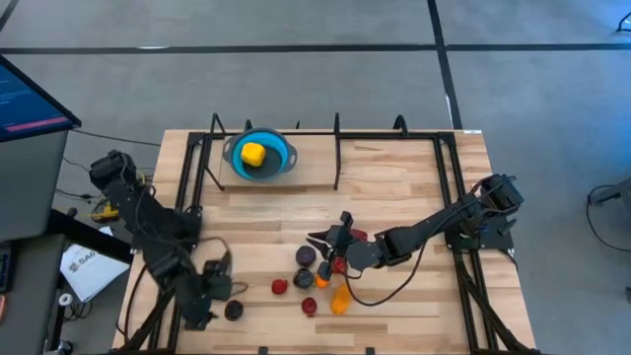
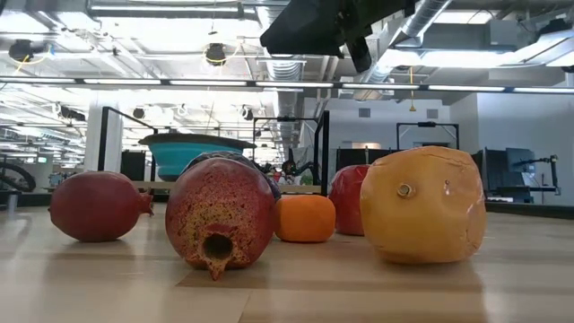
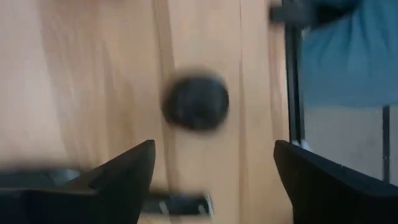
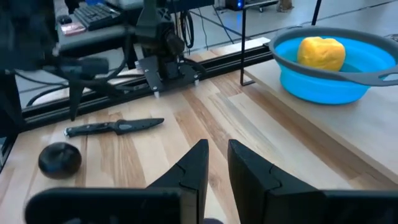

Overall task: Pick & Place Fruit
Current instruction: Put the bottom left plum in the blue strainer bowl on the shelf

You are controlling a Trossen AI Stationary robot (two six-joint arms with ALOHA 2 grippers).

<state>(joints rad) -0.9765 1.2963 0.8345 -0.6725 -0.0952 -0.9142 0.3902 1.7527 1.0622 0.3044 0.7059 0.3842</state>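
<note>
- high: straight down on the whole table point(image 1: 394, 168)
- low: tabletop level, fruit close up
- wrists: look past own fingers; right wrist and high share the blue bowl point(image 4: 329, 81)

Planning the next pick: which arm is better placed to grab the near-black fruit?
Left, probably. The left gripper hovers open right by the near-black fruit; the right gripper is nearly shut, farther off among the other fruits.
</note>
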